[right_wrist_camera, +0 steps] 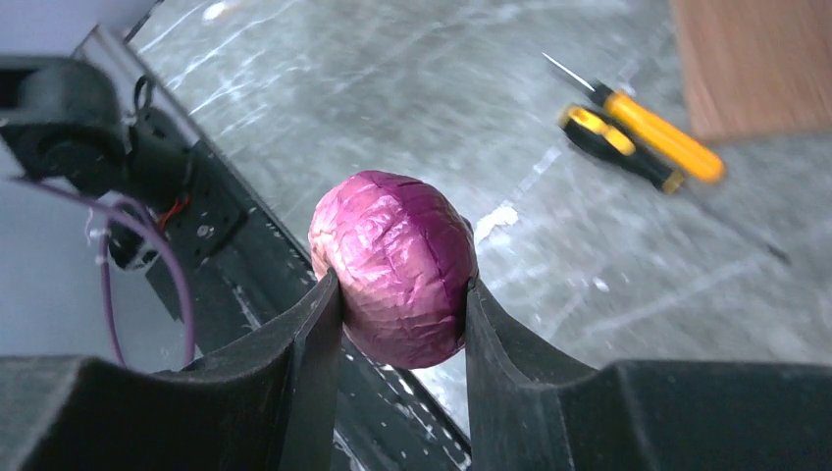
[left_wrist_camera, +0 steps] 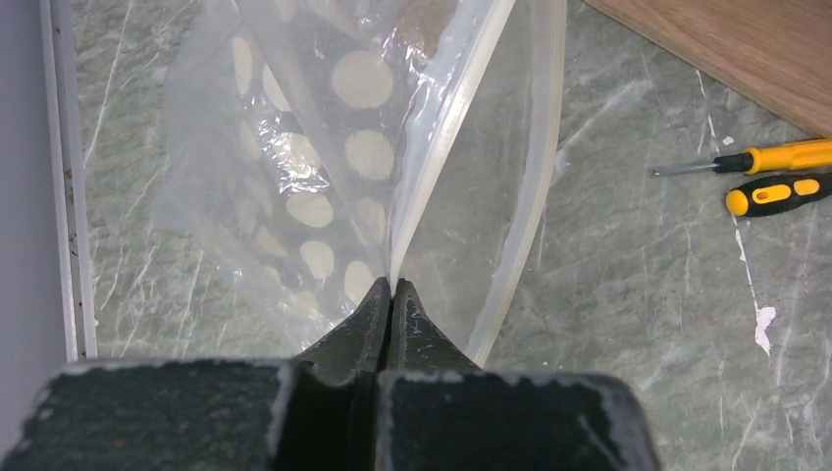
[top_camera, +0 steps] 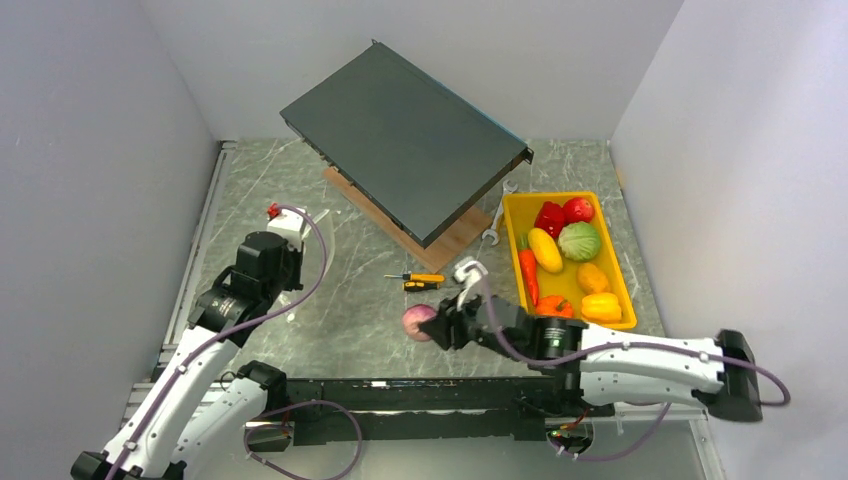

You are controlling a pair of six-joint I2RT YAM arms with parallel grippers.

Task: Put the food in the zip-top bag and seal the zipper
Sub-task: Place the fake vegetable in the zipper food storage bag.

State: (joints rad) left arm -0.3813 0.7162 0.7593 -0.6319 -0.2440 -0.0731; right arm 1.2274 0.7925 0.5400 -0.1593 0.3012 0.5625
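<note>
The grey worktop [top_camera: 350, 330] carries everything. A dark flat box [top_camera: 400, 135] leans at the back, out of the way. On the right, the yellow tray [top_camera: 513, 262] keeps most of the food [top_camera: 579, 241] in one spot, close to the right arm.

On the left, the zip-top bag [left_wrist_camera: 294, 177] is lifted by its mouth. The left fingers [left_wrist_camera: 368, 319] are squeezed tight on one edge by the zipper [left_wrist_camera: 449, 137], probably so the mouth hangs open for filling.

The right fingers [right_wrist_camera: 314, 334] are clamped on the purple piece [right_wrist_camera: 397, 265], one on each side. They hold it above the worktop, between tray and bag, likely on its way to the bag.

Two small screwdrivers [top_camera: 420, 281] lie nearby, not needed.
</note>
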